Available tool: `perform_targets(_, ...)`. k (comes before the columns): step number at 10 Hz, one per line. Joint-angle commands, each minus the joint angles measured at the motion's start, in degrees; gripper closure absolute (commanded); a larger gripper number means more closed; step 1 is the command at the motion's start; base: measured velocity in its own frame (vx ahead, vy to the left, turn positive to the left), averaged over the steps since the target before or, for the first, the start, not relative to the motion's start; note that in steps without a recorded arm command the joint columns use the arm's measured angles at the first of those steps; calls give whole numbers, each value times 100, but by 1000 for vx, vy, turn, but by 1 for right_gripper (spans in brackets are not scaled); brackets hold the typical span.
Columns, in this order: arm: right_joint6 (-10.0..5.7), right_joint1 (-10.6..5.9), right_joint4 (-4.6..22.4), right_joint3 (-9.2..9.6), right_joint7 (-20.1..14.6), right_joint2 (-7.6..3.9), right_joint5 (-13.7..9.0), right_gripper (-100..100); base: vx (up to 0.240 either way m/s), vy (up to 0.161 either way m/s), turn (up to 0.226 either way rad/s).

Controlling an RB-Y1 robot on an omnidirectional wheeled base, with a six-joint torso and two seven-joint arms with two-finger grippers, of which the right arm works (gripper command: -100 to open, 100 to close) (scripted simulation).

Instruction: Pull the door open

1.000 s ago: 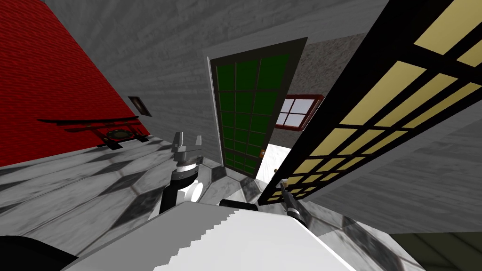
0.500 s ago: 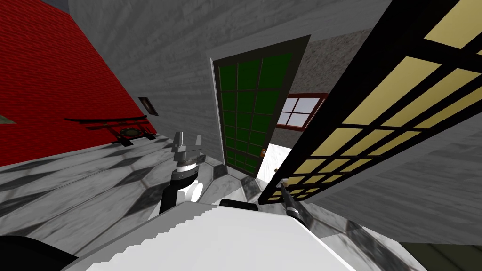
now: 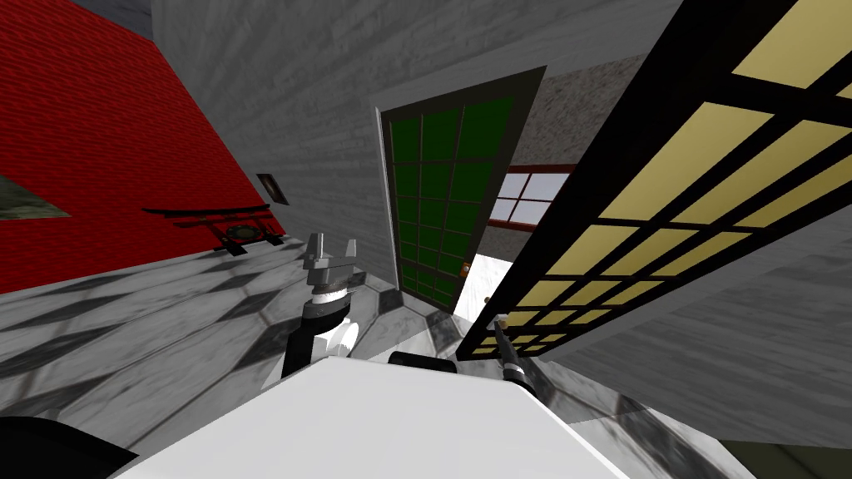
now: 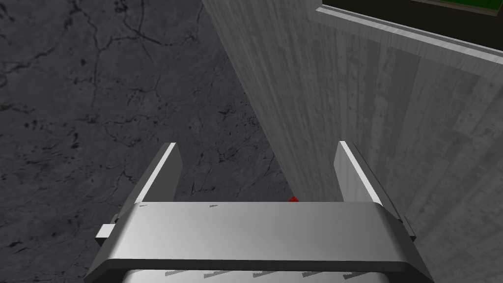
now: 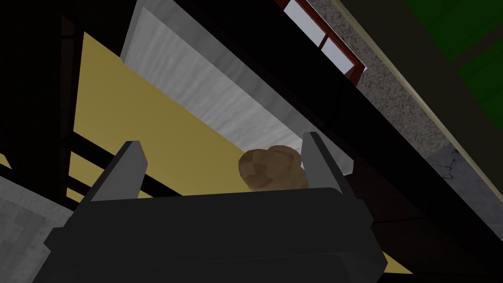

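The door [image 3: 666,191] has a black grid frame with yellow panes and stands swung toward me on my right. My right gripper [image 3: 500,323] is at its lower edge. In the right wrist view the right gripper [image 5: 221,145] is open, and the door's brown knob [image 5: 270,167] sits between the fingers, close against one finger [image 5: 314,157], with a yellow pane [image 5: 147,113] behind. My left gripper [image 3: 330,247] is raised in front of my chest. In the left wrist view the left gripper [image 4: 256,146] is open and empty under a dark marble ceiling beside a grey wall.
Ahead stands a green-paned door [image 3: 441,199], ajar, with a small knob [image 3: 463,269]. A red-framed window [image 3: 524,199] shows beyond the gap. A red wall [image 3: 100,141] with a dark shelf [image 3: 225,223] is on the left. Marble floor [image 3: 150,333] spreads to the left.
The whole head view has shifted: the red wall and its shelf slid right, so my view has turned. Both arms keep their pose relative to my chest.
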Motion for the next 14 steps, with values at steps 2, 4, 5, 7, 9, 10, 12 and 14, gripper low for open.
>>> perform_targets(2, -21, 2, 41, -143, -48, -161, -81, 100, 1, 6, -2)
perform_targets(4, -23, -16, 37, -104, -279, -164, -135, 100, -15, -7, 33)
perform_targets(5, -24, -34, 33, -65, -427, -167, -190, 100, -73, -38, 149)
perform_targets(7, -24, -34, 33, -65, -512, -167, -190, 100, -51, -38, 42)
perform_targets(9, -24, -34, 33, -65, -512, -167, -190, 100, -3, 3, -16)
perform_targets(10, -24, -34, 33, -65, -512, -167, -190, 100, -5, 7, 3)
perform_targets(12, -24, -34, 33, -65, -512, -167, -190, 100, -1, -10, 2)
perform_targets(14, -24, -34, 33, -65, -512, -167, -190, 100, 3, 6, 4)
